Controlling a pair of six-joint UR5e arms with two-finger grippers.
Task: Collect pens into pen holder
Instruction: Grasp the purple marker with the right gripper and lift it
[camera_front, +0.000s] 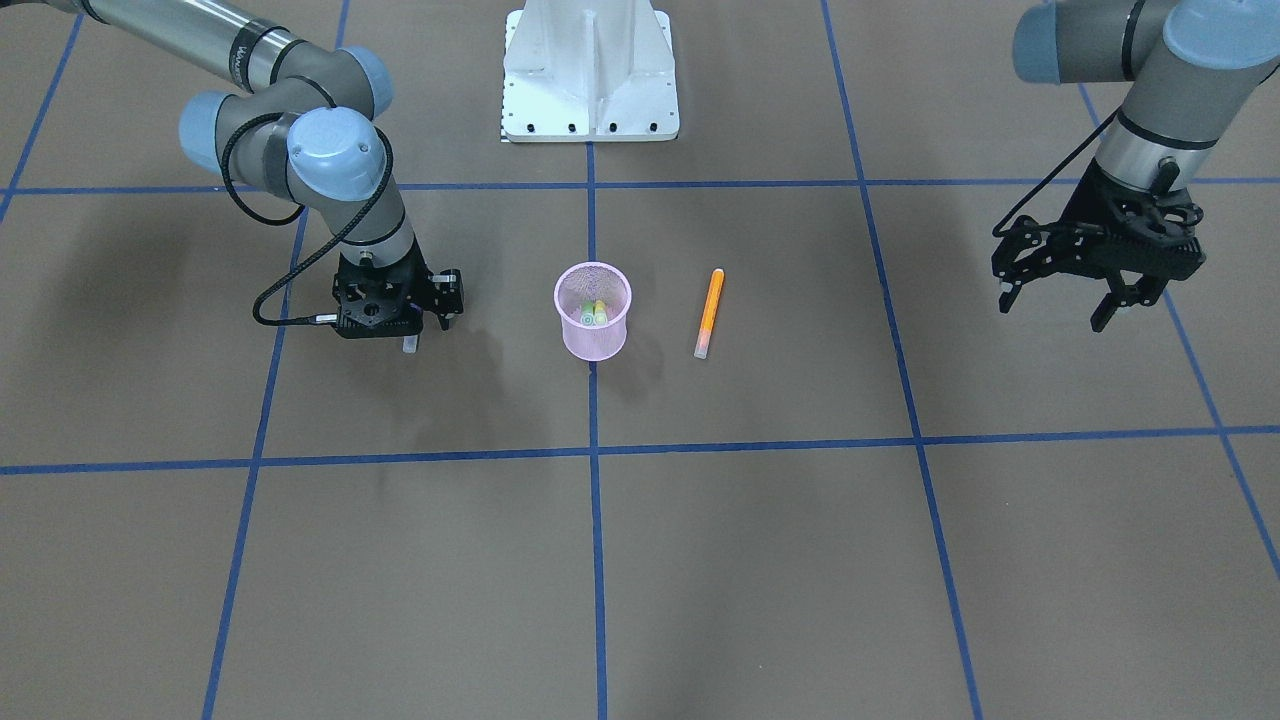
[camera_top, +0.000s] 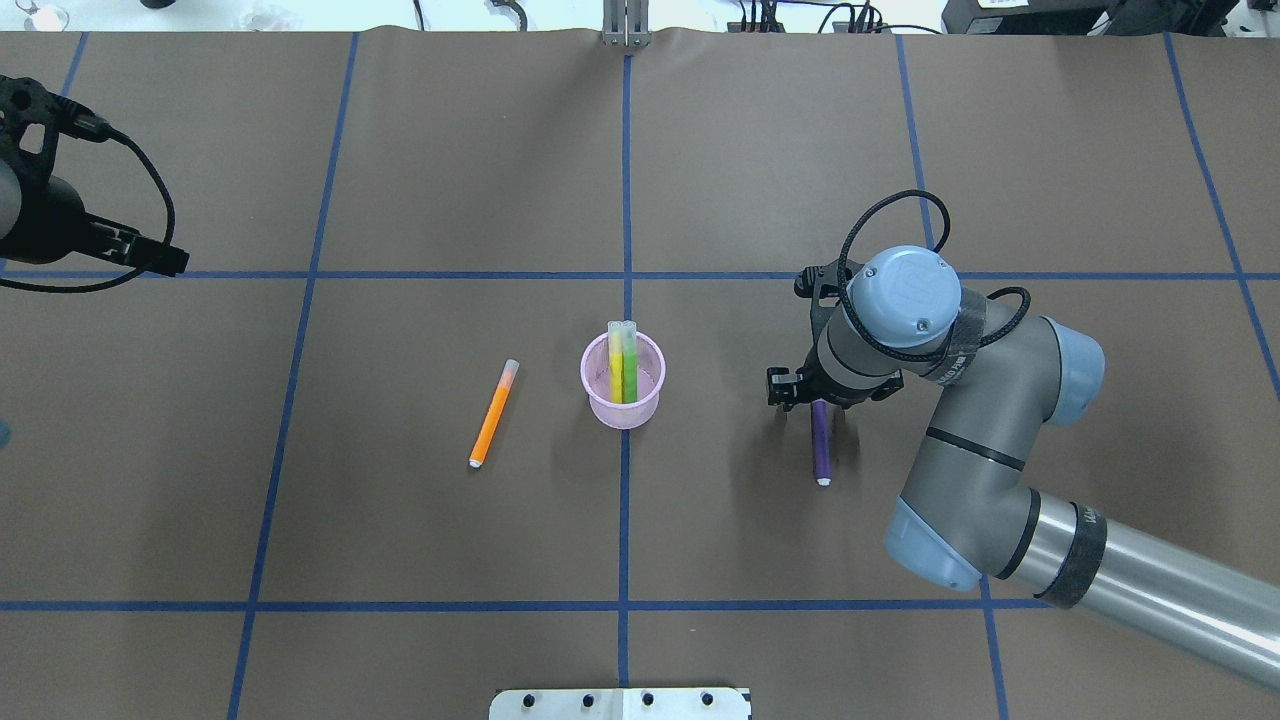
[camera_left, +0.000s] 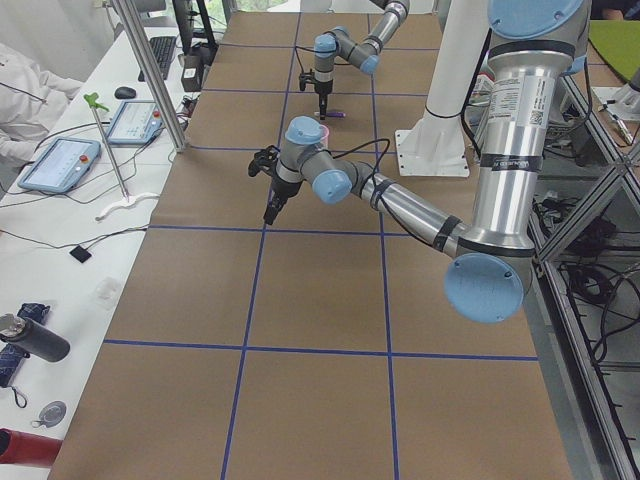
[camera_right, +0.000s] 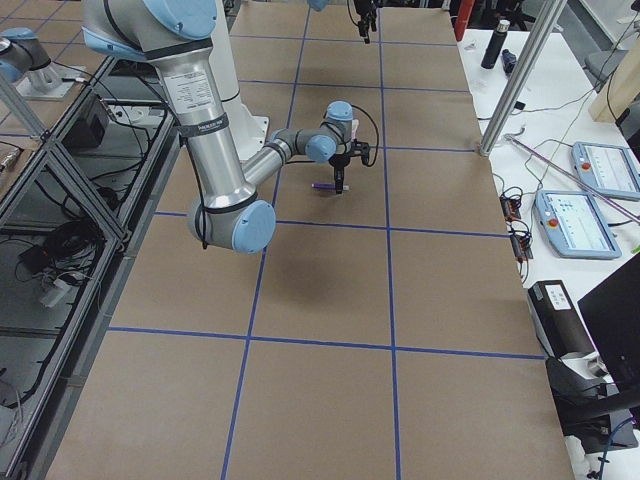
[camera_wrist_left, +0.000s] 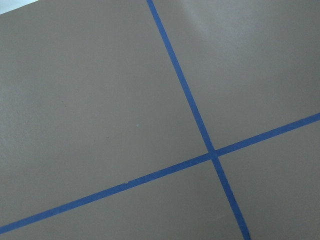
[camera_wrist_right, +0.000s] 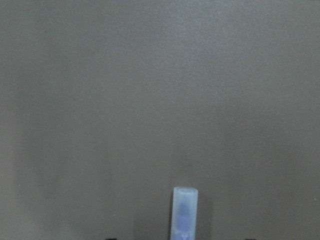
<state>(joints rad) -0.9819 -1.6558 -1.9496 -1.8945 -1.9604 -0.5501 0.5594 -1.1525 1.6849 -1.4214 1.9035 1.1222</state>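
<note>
The pink mesh pen holder stands upright at the table's middle with a yellow pen and a green pen in it. An orange pen lies flat beside the holder on my left side. A purple pen lies flat on my right side. My right gripper is low over its capped end, with the jaws open astride it. My left gripper hangs open and empty far out to the left, above the table.
The white robot base plate sits at the near table edge. Blue tape lines grid the brown table top. My right arm's elbow reaches over the right half.
</note>
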